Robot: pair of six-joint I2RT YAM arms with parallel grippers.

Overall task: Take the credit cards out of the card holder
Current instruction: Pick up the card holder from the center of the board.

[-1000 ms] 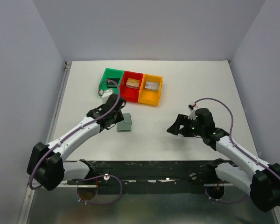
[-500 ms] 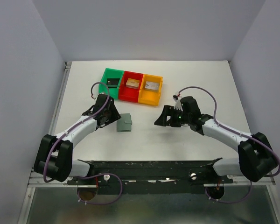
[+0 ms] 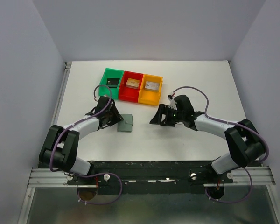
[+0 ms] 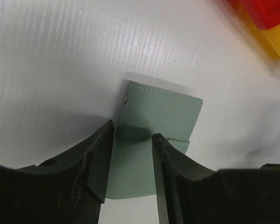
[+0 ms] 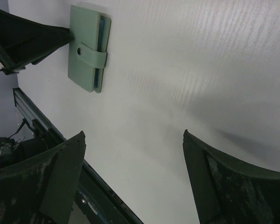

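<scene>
Right, my left gripper (image 4: pixel 133 128) is part-spread, tips at the edge of the closed wallet (image 4: pixel 161 116), pinching nothing. It lies flat on the table (image 3: pixel 200 84), just before the bins (image 3: pixel 130 86). My right gripper (image 5: pixel 134 135) hangs spread wide, near its other side.

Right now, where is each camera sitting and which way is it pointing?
Top external: above and behind the robot, looking down on the table; left arm and right arm show.
Left wrist: on the left arm, looking down past the left gripper onto the card holder.
Right wrist: on the right arm, looking across the table past the right gripper, wide open.
Shared: all three see the card holder.
</scene>
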